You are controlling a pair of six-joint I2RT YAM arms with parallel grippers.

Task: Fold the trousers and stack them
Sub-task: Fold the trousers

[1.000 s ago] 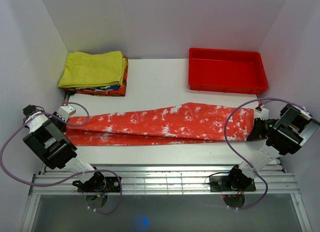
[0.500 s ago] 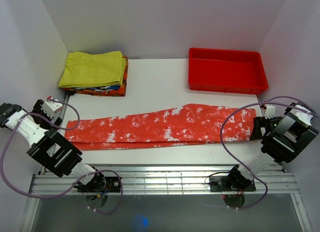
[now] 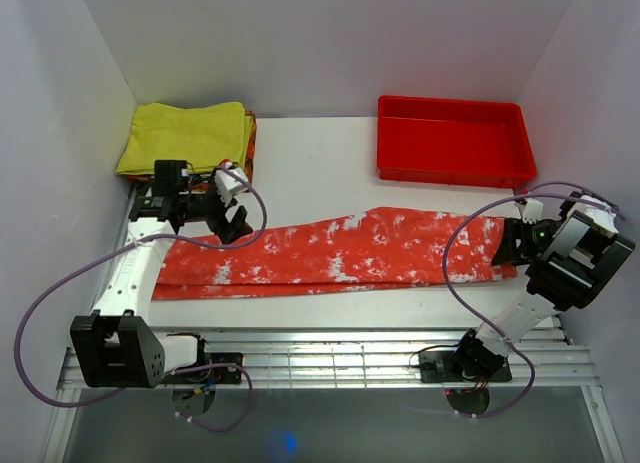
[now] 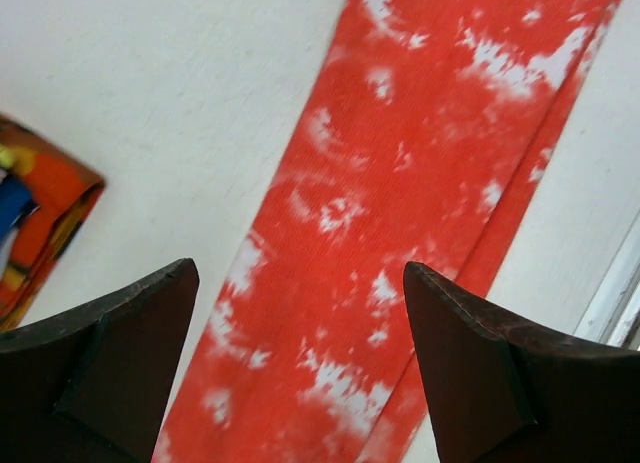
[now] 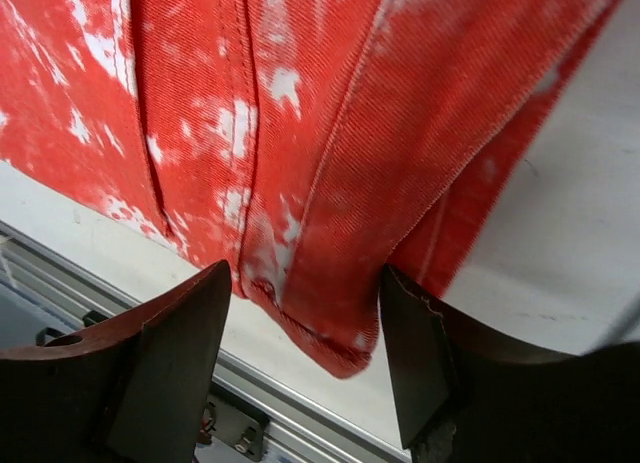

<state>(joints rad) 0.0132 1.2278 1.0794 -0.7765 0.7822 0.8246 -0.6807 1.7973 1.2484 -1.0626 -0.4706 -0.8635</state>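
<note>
left hand (image 3: 232,219) moved inward, trousers (image 3: 330,251) lying left-right

Trousers (image 4: 380,233) and patterned cloth (image 4: 50,208), both edge-cropped.

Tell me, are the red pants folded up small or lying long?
Lying long. The trousers stretch flat across the table, side to side, not bundled small.

Long red-orange cloth trousers (image 3: 340,248) mottled all over with white blotches, plain yellow folded garment (image 3: 185,135), folded orange cloth (image 4: 45,223) patched with blue and yellow, solid red plastic tray (image 3: 452,141), matte white tabletop (image 3: 310,173), purple cables (image 3: 22,333).
</note>
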